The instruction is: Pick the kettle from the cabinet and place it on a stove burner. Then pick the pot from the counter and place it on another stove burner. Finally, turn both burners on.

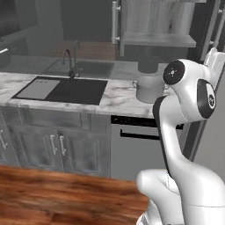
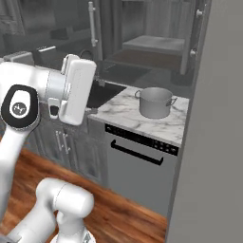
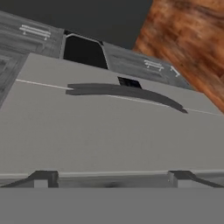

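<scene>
The wide grey pot (image 1: 149,88) (image 2: 154,102) stands on the white marble counter (image 1: 116,100) (image 2: 118,110), right of the sink. My gripper (image 3: 113,179) is open and empty, its two dark fingertips (image 3: 43,178) wide apart. It points sideways at the tall grey panel, well short of the pot. In the right base view the white hand (image 2: 77,90) hangs left of the pot, in front of the counter edge. A grey cabinet with a white bar handle (image 1: 115,22) (image 2: 92,23) rises behind the counter. The kettle and the stove burners are out of view.
A dark sink (image 1: 66,89) with a black faucet (image 1: 69,61) lies left of the pot. Under the counter is a grey dishwasher (image 1: 136,151) (image 2: 137,166) with a dark handle (image 3: 127,92). A tall grey panel (image 2: 213,142) blocks the right side. The floor (image 1: 52,193) is wood.
</scene>
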